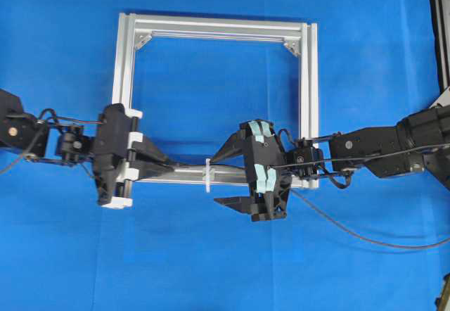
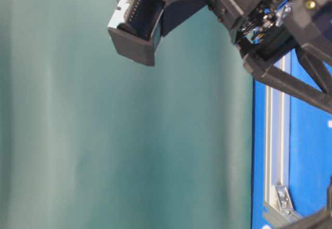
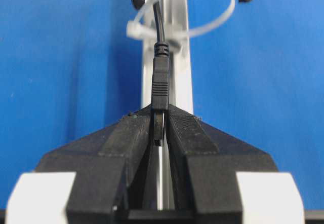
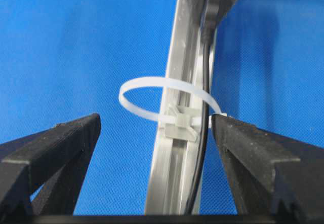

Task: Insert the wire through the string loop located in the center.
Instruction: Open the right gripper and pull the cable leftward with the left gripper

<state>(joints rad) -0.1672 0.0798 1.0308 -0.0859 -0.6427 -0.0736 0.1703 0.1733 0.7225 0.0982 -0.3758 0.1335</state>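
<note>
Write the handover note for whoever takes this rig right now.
Left gripper: shut on the plug of the wire.
Right gripper: open, holding nothing, its fingers either side of the loop.
Things: the loop sits on the near bar of the frame. The wire runs from the left gripper through the loop and on past the right gripper.
Done: the wire is through the loop.
Left: draw more wire through if needed, release, pull both arms back.

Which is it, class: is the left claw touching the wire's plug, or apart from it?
Touching. The left wrist view shows the left claw shut on the wire, plug pinched between both fingers.
</note>
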